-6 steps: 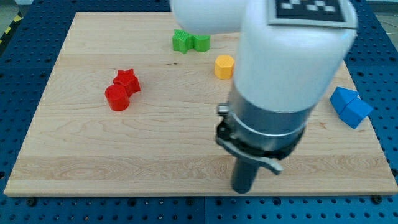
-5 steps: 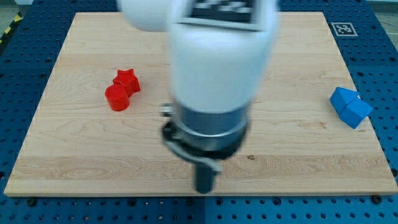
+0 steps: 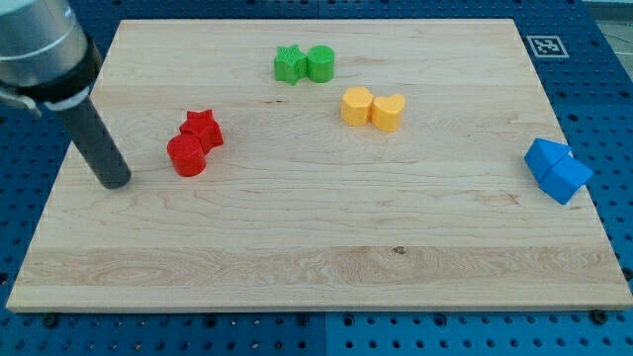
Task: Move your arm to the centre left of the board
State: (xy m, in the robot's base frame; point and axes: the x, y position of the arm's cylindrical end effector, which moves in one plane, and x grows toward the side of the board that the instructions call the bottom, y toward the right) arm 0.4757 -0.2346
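My tip point(image 3: 116, 181) rests on the wooden board point(image 3: 316, 257) near its left edge, about mid-height. The rod slants up to the view's top left. A red cylinder point(image 3: 186, 156) lies just right of the tip, a short gap away, with a red star point(image 3: 202, 128) touching it at its upper right. A green star point(image 3: 289, 64) and a green cylinder point(image 3: 320, 63) sit together near the top. A yellow hexagon point(image 3: 356, 105) and a yellow heart point(image 3: 389, 112) sit together right of centre. Two blue blocks point(image 3: 557, 169) lie at the right edge.
The board lies on a blue perforated table point(image 3: 30, 89). A black-and-white marker tag point(image 3: 547, 45) sits just off the board's top right corner.
The arm has swept from the board's bottom centre to the left edge, uncovering the green and yellow blocks. No block has moved.
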